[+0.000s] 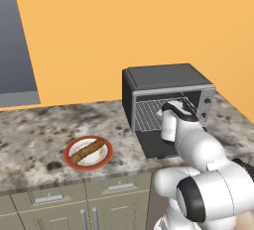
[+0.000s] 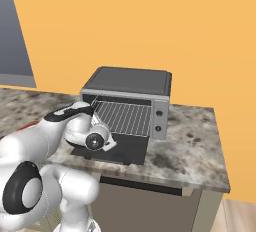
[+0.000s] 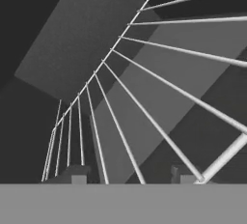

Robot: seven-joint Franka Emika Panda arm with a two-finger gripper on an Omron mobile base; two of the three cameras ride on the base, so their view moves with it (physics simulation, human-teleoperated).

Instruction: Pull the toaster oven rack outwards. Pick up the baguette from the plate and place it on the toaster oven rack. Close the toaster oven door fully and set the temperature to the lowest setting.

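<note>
with the toaster oven door [image 2: 116, 149] dropped flat and its end effector [image 3: 129, 175] part-open, gripping nothing at the rack [image 2: 123, 117] front, the arm faces a baguette [image 1: 88, 150] lying diagonally on the plate [image 1: 73, 163], well leftward along the desk [image 1: 34, 135].

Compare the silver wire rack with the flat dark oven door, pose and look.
The silver wire rack is an open grid of thin bright bars; the flat dark oven door is a solid black panel. The rack sits higher, at the mouth of the cavity; the door lies folded down below it, just short of the counter's front edge. Both lie roughly level, but only the door projects forward.
</note>
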